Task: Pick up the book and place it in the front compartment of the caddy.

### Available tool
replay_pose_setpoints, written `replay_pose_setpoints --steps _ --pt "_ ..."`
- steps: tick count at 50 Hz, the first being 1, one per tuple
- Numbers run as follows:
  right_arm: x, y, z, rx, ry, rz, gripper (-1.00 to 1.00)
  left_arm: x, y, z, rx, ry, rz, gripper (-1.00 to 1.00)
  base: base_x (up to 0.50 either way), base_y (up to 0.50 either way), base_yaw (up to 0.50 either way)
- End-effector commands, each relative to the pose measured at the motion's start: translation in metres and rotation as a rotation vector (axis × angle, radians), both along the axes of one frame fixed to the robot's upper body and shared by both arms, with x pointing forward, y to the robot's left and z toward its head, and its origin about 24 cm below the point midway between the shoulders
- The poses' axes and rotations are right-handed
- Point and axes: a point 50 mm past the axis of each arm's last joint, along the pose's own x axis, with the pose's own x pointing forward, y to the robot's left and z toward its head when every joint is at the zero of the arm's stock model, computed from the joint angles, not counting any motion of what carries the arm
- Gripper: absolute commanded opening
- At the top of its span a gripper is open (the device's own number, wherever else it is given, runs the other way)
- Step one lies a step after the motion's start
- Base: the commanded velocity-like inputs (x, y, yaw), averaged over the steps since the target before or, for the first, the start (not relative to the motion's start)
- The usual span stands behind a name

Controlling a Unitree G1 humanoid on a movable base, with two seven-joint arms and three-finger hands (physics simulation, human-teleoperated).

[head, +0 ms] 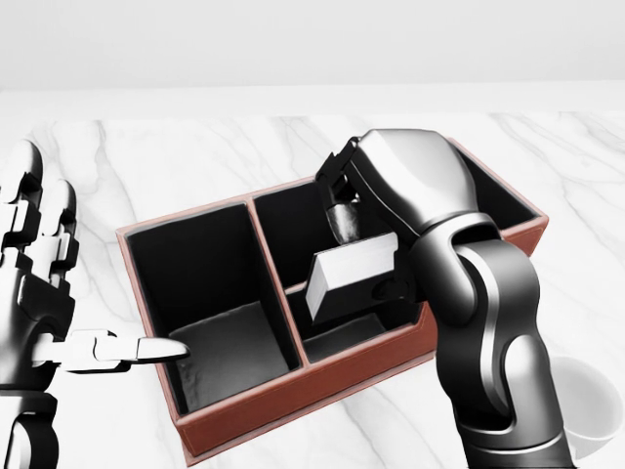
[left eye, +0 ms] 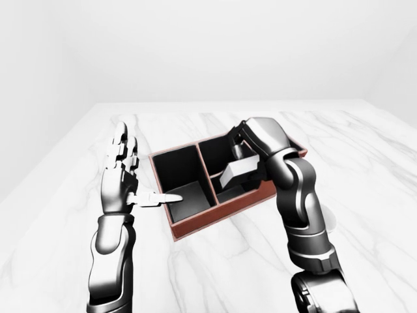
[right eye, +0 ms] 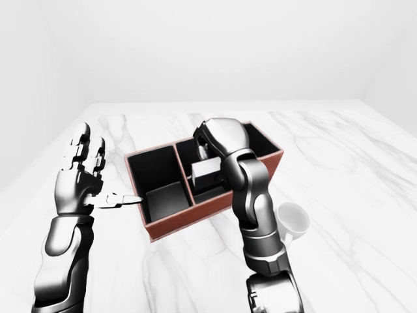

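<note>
The red-brown caddy (head: pixel 293 389) lies on the marble table, with one long compartment on its left and two smaller ones in its middle and another on its right. My right hand (head: pixel 344 217) is shut on the grey book (head: pixel 350 274). It holds the book tilted, over and partly inside the lower middle compartment. My left hand (head: pixel 73 293) is open and empty to the left of the caddy, fingers upright. Its thumb (head: pixel 146 349) reaches over the caddy's left wall.
A white mug (right eye: pixel 293 220) stands on the table just right of my right forearm, below the caddy in the right-eye view. The marble table (left eye: pixel 365 169) extends on all sides, with its left edge beyond my left arm.
</note>
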Motion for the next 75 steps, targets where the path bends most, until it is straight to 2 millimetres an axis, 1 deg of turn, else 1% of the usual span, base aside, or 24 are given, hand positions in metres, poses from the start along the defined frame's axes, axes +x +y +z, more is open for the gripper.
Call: replay_pose_setpoints --steps 1,10,13,17,22,33,42,53,59,70,75 --pt "0.009 0.007 0.004 -0.022 -0.041 -0.009 -1.00 -0.001 0.000 0.001 0.000 -0.005 0.001 1.00 0.00 0.00 0.00" --pt "0.019 0.010 -0.002 -0.027 -0.037 -0.014 -1.00 0.000 0.000 0.000 -0.001 -0.002 0.001 1.00 0.00 0.00 0.00" --pt "0.022 0.012 -0.002 -0.024 -0.038 -0.018 -1.00 0.001 0.000 -0.003 -0.002 0.012 0.000 1.00 0.00 0.00 0.00" --pt "0.026 0.014 0.000 -0.024 -0.041 -0.019 -1.00 0.000 0.000 0.000 0.000 0.002 -0.001 1.00 0.00 0.00 0.00" --pt "0.031 0.016 -0.002 -0.029 -0.046 -0.025 -1.00 0.001 0.000 -0.002 -0.001 0.009 0.000 1.00 0.00 0.00 0.00" --pt "0.046 0.014 0.003 -0.030 -0.058 -0.046 -1.00 0.001 0.000 -0.001 0.001 0.003 -0.001 1.00 0.00 0.00 0.00" --pt "0.052 0.018 0.007 -0.030 -0.066 -0.048 -1.00 0.000 0.000 0.000 0.001 0.001 0.000 1.00 0.00 0.00 0.00" --pt "0.055 0.025 0.003 -0.035 -0.062 -0.041 -1.00 0.001 0.000 -0.001 -0.002 0.004 0.000 1.00 0.00 0.00 0.00" --pt "0.059 0.027 0.005 -0.032 -0.063 -0.039 -1.00 0.000 0.000 0.001 -0.002 -0.002 0.000 1.00 0.00 0.00 0.00" --pt "0.066 0.029 -0.002 -0.033 -0.051 -0.044 -1.00 0.000 0.000 0.002 -0.001 -0.009 -0.001 1.00 0.00 0.00 0.00" --pt "0.073 0.029 -0.005 -0.025 -0.037 -0.048 -1.00 0.000 0.000 0.002 -0.003 -0.008 0.000 1.00 0.00 0.00 0.00"
